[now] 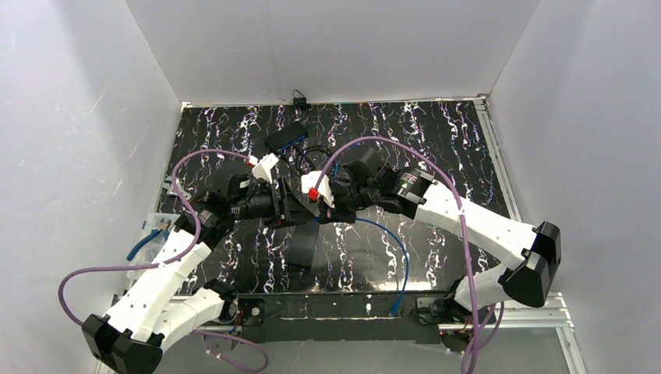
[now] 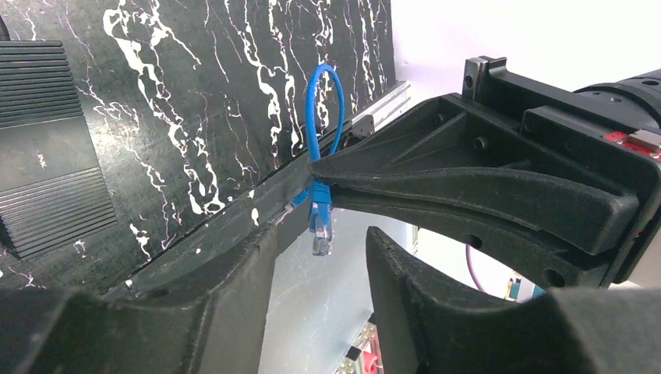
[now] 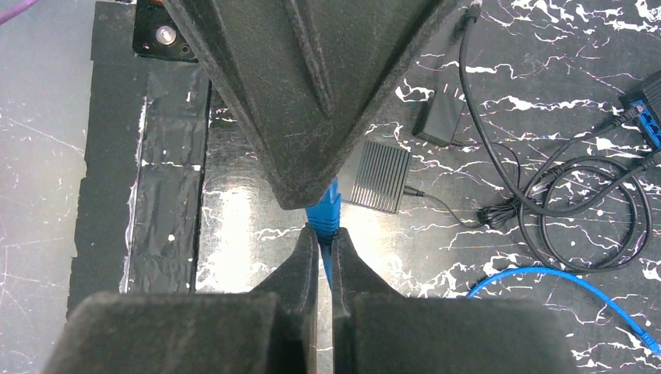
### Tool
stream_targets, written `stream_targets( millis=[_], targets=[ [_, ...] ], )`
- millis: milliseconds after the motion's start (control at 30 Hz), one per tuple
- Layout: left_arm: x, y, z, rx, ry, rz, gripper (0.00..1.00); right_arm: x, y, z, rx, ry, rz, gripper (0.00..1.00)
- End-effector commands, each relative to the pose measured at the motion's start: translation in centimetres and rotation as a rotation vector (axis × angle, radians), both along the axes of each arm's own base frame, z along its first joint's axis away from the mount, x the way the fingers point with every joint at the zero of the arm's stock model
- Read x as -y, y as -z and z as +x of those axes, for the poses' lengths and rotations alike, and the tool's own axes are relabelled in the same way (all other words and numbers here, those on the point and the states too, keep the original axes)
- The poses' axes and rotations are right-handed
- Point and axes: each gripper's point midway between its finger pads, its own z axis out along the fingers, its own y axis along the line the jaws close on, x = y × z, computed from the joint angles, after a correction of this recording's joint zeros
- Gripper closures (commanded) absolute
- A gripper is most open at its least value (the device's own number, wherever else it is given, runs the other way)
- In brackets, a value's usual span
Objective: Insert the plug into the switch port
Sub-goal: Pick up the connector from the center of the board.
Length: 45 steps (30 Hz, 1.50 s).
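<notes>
Blue cable [image 2: 315, 101] is pinched just above its plug [image 2: 320, 226] by the closed right gripper [image 2: 316, 167], and the plug is seen hanging downward below those fingertips. The plug is framed by the two fingers of the left gripper [image 2: 322, 261], which is held partly open, with a gap visible on either side and no contact made. The switch [image 1: 284, 138] is seen well apart, toward the far edge of the marbled mat [image 1: 436, 132].
</notes>
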Motion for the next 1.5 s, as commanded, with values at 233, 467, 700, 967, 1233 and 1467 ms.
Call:
stream_targets(
  millis=[233, 467, 700, 967, 1233, 1467],
  targets=[
    [0.0, 0.1, -0.7, 0.002, 0.03, -0.004, 0.7, -0.8, -2.3, -0.4, 0.002, -0.014, 0.056, 0.99],
    [0.1, 0.0, -0.7, 0.006, 0.037, -0.01, 0.84, -1.0, -2.4, -0.6, -0.003, -0.013, 0.06, 0.99],
    [0.2, 0.1, -0.9, 0.009, 0.051, -0.021, 1.0, -1.1, -3.0, -0.4, 0.004, -0.001, 0.087, 0.87],
    [0.5, -0.7, -1.0, 0.019, 0.063, -0.057, 1.0, 1.2, -5.3, -0.9, 0.189, -0.022, 0.227, 0.58],
    [1.4, -2.2, -1.2, 0.016, 0.085, -0.145, 1.0, 4.0, -8.6, -2.5, 0.338, 0.004, 0.471, 0.38],
    [1.9, -3.2, -1.5, -0.001, 0.094, -0.215, 1.0, 4.3, -9.3, -2.6, 0.293, 0.042, 0.485, 0.33]
  ],
)
